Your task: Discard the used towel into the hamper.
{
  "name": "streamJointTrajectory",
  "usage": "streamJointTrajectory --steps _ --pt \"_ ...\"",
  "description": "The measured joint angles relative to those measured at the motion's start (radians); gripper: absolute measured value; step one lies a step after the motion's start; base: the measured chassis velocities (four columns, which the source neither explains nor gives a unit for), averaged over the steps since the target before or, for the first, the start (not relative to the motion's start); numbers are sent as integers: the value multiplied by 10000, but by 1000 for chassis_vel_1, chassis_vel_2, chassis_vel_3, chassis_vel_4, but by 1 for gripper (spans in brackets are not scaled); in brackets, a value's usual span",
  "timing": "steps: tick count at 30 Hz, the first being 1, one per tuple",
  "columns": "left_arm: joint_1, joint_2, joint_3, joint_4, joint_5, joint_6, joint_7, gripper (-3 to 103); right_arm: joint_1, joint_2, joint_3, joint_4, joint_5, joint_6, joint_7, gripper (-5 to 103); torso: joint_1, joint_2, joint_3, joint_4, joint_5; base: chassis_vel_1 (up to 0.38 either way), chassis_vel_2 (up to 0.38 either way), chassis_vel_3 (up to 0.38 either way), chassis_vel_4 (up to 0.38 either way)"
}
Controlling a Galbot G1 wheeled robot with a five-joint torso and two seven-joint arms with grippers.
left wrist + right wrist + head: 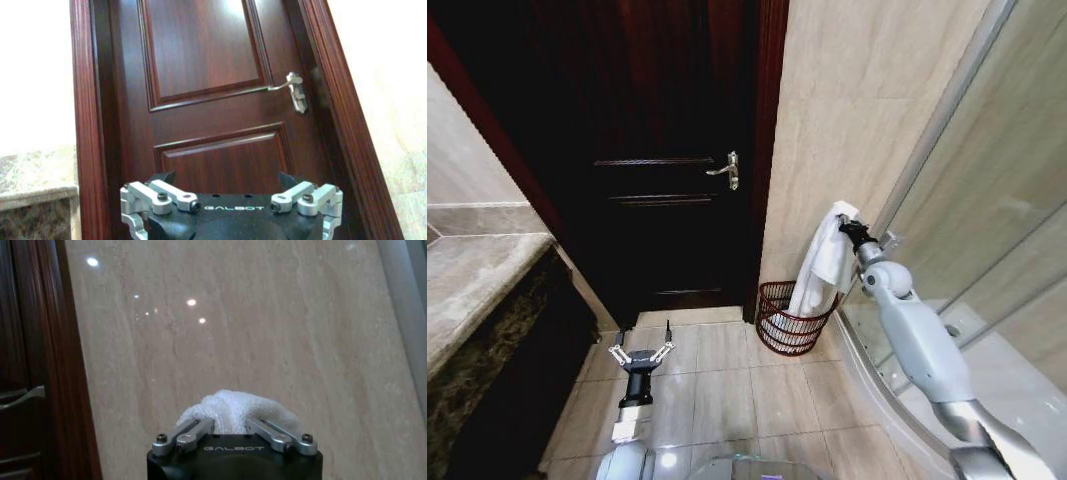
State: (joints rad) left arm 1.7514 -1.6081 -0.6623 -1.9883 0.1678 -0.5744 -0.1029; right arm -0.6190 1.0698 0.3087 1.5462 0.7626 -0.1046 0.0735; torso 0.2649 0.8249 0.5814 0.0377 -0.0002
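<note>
Right end effector gripping towel hanging vertically

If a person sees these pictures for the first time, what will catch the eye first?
First, the white terry towel, hanging from the right gripper, whose jaws are shut on its top, with its lower end reaching into the round reddish-brown wire hamper by the beige tiled wall. Next, the dark red wooden door behind, and the left gripper, open, well above the floor.

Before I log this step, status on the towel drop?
Right end effector shut on towel, held above hamper. Towel's lower end hangs into the hamper. Left end effector open, idle, well above floor. Nothing in the way.
</note>
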Motion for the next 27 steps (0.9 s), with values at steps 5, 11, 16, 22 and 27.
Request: streamJointTrajectory --steps 5,11,16,22,27 --pt "47 1 -3 1 -36 -43 3 100 65 109 -45 54 -11 -9 103 8 -99 -217 -120 -2 -1 0 0 0 0" --pt "154 0 -27 43 -62 -227 1 100 -33 348 -66 -387 -210 110 56 8 -202 -463 -260 -1 1 0 0 0 0" --pt "256 0 -89 44 -148 -331 -10 100 -242 634 24 -835 -511 276 -105 8 -303 -701 -399 0 2 0 0 0 0" --pt "285 0 -101 98 -155 -418 -12 100 -440 777 171 -1126 -777 412 -247 8 -408 -935 -527 -1 2 0 0 0 0" --pt "262 0 -90 79 -116 -415 3 100 -584 859 263 -1370 -990 506 -366 8 -504 -1170 -668 -1 2 0 0 0 0"
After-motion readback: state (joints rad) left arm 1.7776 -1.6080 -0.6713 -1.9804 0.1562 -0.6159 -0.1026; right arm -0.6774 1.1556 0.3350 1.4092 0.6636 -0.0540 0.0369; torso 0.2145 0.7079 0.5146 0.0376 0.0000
